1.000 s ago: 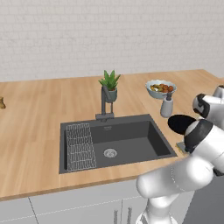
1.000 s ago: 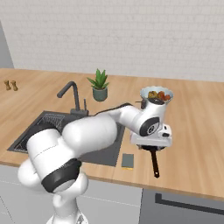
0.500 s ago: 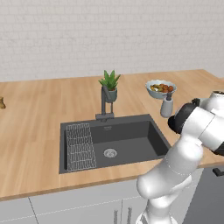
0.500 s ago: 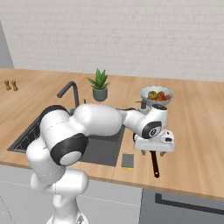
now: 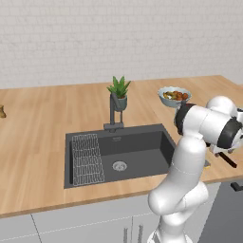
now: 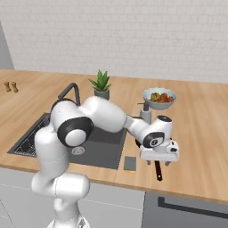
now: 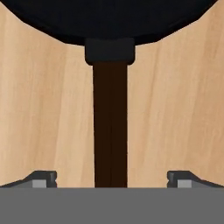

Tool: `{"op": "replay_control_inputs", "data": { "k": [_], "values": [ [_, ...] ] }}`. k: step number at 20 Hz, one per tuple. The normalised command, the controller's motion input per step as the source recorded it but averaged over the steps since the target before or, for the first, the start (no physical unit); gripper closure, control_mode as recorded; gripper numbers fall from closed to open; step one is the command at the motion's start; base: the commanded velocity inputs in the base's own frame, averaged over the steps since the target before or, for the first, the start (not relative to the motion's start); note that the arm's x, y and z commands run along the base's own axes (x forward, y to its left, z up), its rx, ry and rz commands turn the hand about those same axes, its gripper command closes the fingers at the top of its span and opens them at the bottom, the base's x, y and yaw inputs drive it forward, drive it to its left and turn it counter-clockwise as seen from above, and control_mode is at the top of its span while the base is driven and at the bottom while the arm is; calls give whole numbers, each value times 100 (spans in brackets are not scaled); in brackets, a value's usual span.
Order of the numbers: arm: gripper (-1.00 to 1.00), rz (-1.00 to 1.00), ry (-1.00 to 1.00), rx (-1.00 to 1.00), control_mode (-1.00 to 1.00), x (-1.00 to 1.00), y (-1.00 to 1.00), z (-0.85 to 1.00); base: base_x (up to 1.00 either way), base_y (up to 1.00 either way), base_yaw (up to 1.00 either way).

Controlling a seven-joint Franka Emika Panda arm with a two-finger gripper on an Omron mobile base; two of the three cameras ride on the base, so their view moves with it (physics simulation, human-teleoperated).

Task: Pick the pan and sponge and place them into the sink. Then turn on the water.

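Since a second ago the arm has swung its hand down over the pan's handle near the counter's front edge, right of the sink; nothing on the counter has shifted.

Around the work spot stand one pale bowl of food toward the back of the counter, one small soap dispenser just in front of it, and one potted plant behind the sink's back rim beside the dark faucet. Two little shakers sit far off at the counter's left end. In the right base view the robot's own forearm and hand cover most of the pan, so little but its handle end shows there.

One pan: round, flat and black, with a long thin dark-brown handle joined by a black collar, pointing toward the counter's front edge. It lies on the wood right of the sink, not in it. One sponge, a small block showing its grey-green face, lies at the front edge between the sink's right front corner and the handle, near but apart from it.

The gripper is spread wide, released, its two fingertips standing either side of the handle and clear of it.
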Motion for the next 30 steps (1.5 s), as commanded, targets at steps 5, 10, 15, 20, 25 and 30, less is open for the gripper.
{"op": "replay_control_inputs", "data": {
  "k": [5,10,15,20,25,30],
  "values": [
    [-100,6,0,0,-100,5,-7,-36,0,0,0],
    [100,1,0,0,-100,0,0,-32,0,0,0],
    [100,0,0,0,-100,0,6,-36,0,0,0],
    [100,-1,-2,0,-100,-13,40,-26,0,0,0],
    [100,-17,-11,4,-100,-64,21,35,0,0,0],
    [100,-9,-23,0,-100,-58,22,98,0,0,0]
  ]
}}
